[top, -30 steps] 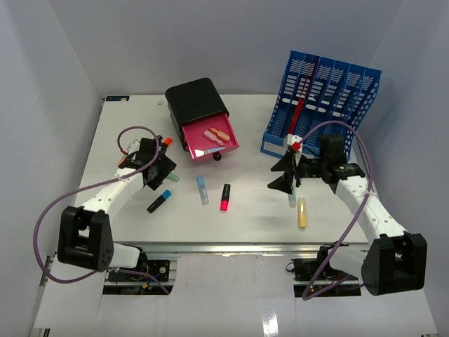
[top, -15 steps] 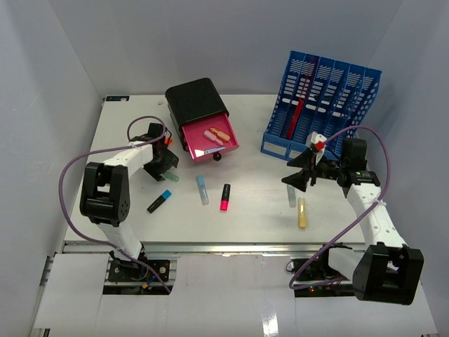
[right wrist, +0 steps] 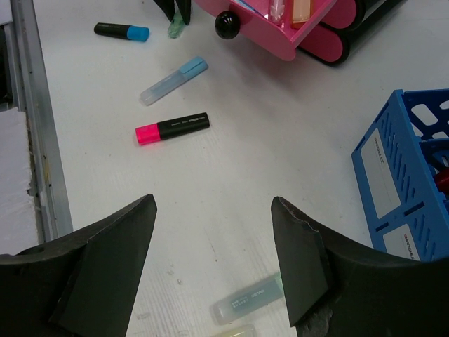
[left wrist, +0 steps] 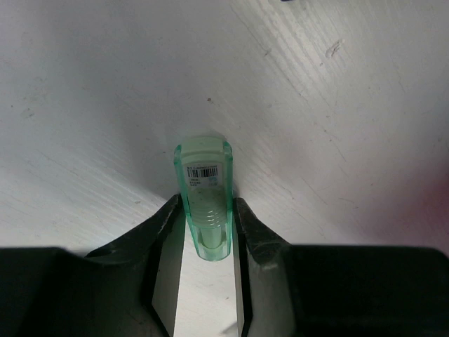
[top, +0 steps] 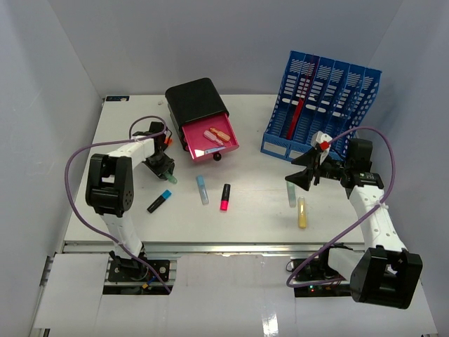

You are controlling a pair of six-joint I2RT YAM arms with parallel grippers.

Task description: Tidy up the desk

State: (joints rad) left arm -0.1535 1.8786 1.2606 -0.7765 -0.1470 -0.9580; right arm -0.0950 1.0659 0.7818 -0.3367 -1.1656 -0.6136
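The white tabletop (top: pixel 252 179) fills the middle of the overhead view, closed in by pale grey walls, with a metal rail (top: pixel 231 246) along its near edge; at the back stands a black drawer unit (top: pixel 195 100) with its pink drawer (top: pixel 210 144) pulled out and a few small orange and pink items lying in it; to the right of it, also at the back, stands a blue file rack (top: pixel 323 105) with a red item (top: pixel 298 116) upright in one slot; scattered in front lie a blue-capped black marker (top: pixel 160 201), a light blue highlighter (top: pixel 202 189), a pink-capped black marker (top: pixel 225 196), a pale clear highlighter (top: pixel 291 194) and, just beside that, a yellow highlighter (top: pixel 302 212); the left fingers (top: pixel 168 173), low on the tabletop just left of the drawer, are clamped on a green highlighter (left wrist: pixel 205 203), one finger pressed against each of its sides, its capped end poking out past the tips; the right fingers (top: pixel 303 177) hang above the tabletop in front of the file rack, spread wide apart and holding nothing, with the pale clear highlighter below them.
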